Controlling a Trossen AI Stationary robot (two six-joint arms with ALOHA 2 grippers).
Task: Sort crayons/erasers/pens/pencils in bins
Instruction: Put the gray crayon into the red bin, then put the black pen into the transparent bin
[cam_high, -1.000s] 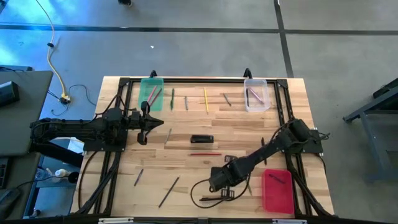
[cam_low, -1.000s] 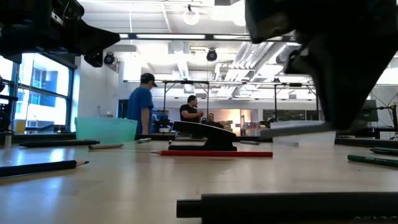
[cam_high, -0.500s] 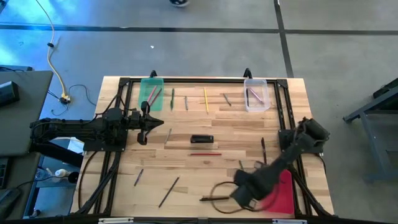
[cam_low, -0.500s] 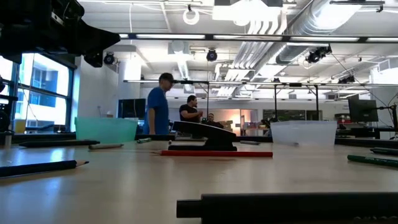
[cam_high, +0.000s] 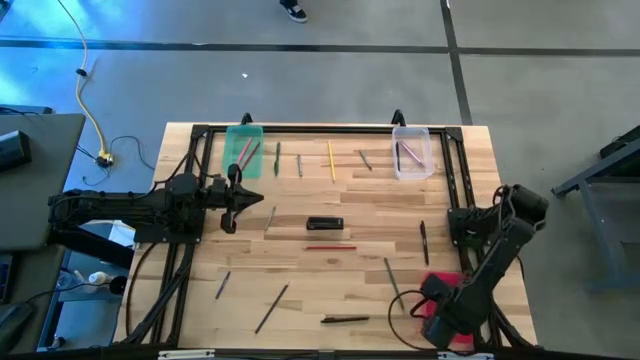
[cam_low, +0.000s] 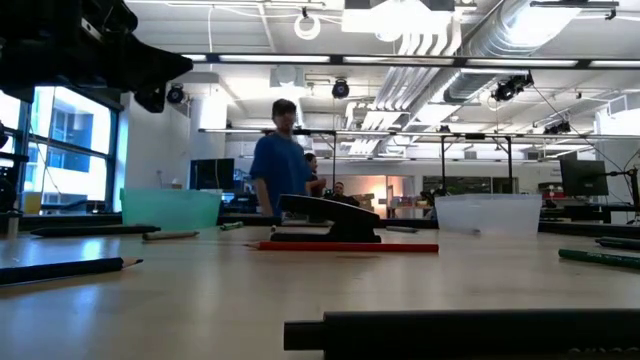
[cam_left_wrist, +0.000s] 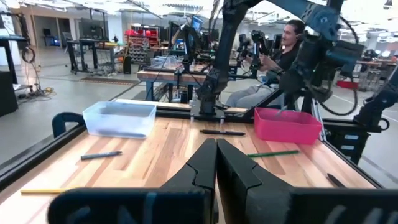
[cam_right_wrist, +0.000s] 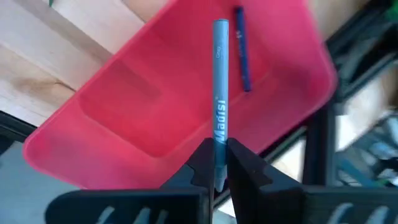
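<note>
Pens and pencils lie scattered across the wooden bench (cam_high: 300, 270), and one grey-blue pen (cam_right_wrist: 219, 102) is pinched between the closed fingers of the right claw (cam_right_wrist: 216, 163), which hangs over the red bin (cam_right_wrist: 155, 118) at the bench's near right corner. In the right wrist view the pen points out from the fingertips over the bin's floor, where a dark blue pen (cam_right_wrist: 242, 50) already lies near the far wall. From above, the right arm folds down over that red bin (cam_high: 437, 283), hiding most of it. The left claw (cam_high: 238, 196) waits above the left half of the bench with its fingers pressed together, holding nothing. The green bin (cam_high: 243, 146) sits at the far left edge with pinkish sticks inside; the clear bin (cam_high: 411, 152) sits at the far right, also with a few sticks in it. Between them a green pencil (cam_high: 277, 158) and a yellow pencil (cam_high: 331, 160) lie on the boards. A red pencil (cam_high: 331, 247) lies just beside a small black block (cam_high: 324, 223) at mid-bench, and a dark pen (cam_high: 345, 320) rests near the front edge. In the low view a person in a blue top (cam_low: 280, 170) stands beyond the bench.
</note>
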